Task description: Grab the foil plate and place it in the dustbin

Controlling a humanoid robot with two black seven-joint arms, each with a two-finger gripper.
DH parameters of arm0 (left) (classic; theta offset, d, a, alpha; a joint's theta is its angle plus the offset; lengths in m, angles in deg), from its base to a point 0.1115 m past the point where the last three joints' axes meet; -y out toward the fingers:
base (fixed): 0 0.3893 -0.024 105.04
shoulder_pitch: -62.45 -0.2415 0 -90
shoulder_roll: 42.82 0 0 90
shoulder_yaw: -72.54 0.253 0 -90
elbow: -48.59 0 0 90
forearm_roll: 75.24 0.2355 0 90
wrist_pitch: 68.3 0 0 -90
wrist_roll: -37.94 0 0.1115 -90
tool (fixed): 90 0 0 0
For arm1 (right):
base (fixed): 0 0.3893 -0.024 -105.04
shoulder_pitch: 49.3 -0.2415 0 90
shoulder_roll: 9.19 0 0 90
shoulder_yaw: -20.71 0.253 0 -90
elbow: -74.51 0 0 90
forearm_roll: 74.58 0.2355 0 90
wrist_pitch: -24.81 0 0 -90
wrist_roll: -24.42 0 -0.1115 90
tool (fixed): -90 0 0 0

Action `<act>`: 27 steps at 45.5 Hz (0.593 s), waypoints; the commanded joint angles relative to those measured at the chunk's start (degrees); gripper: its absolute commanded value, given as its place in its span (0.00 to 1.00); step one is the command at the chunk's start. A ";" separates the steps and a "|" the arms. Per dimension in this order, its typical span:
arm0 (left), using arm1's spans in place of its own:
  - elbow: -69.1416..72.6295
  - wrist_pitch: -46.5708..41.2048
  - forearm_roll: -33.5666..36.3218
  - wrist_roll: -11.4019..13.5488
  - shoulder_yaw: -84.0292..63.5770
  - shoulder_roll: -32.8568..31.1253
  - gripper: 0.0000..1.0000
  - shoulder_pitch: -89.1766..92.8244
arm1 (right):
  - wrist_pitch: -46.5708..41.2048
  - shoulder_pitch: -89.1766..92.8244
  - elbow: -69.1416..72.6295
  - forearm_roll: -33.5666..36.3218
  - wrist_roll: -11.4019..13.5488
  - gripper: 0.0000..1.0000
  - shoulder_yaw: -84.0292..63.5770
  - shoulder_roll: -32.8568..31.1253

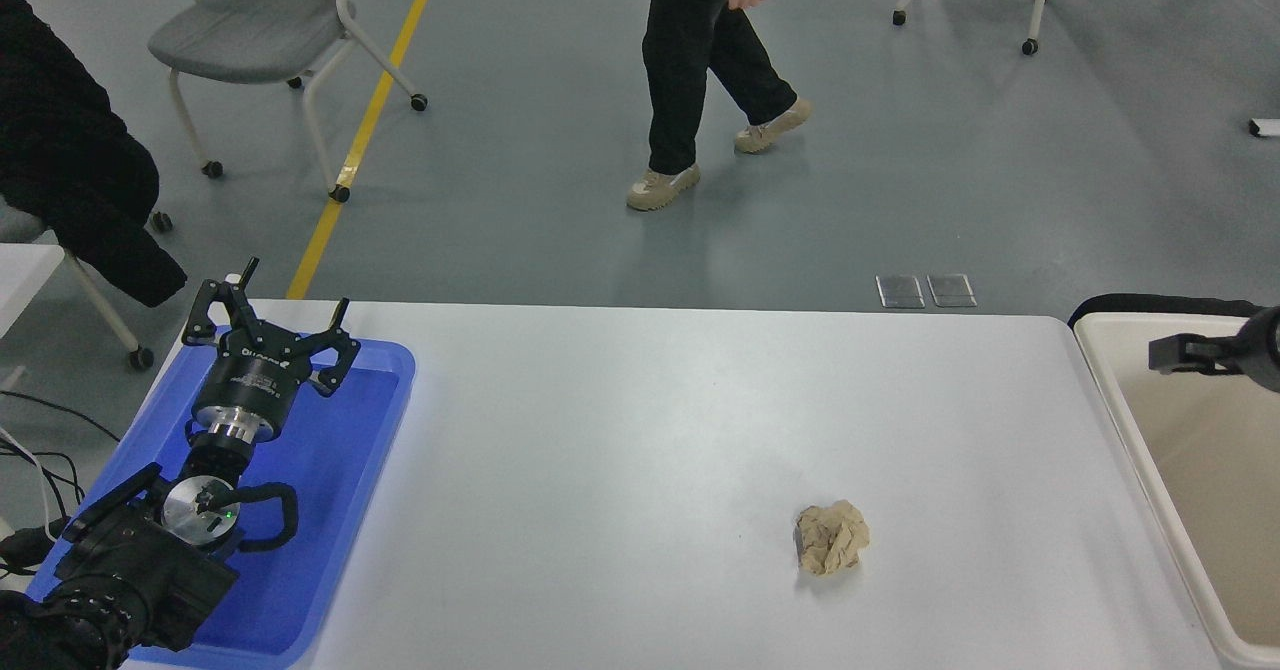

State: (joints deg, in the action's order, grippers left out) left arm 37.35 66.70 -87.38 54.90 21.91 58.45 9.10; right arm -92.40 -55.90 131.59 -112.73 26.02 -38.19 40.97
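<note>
The cream dustbin (pixel 1105 390) stands at the table's right end, cut off by the picture's edge. The foil plate is not in view; the part of the bin's inside that shows is plain. My right gripper (pixel 1200 353) comes in at the right edge over the bin's far part. Only a small black part of it shows, so its state cannot be told. My left gripper (pixel 272 318) is open and empty, parked over the blue tray (pixel 380 420) at the lower left.
A small crumpled brown paper ball (pixel 831 538) lies on the white table (pixel 640 430) right of centre near the front. A person (pixel 700 60) walks on the floor beyond the table. Chairs stand at the far left.
</note>
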 commanded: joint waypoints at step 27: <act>0.08 0.00 0.01 0.00 0.00 0.16 1.00 -0.18 | -17.79 -31.89 18.51 25.41 -0.11 1.00 -5.44 23.92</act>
State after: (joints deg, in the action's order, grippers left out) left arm 37.41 66.70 -87.38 54.93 21.91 58.59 8.96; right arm -108.89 -83.28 147.92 -94.10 25.94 -43.51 55.22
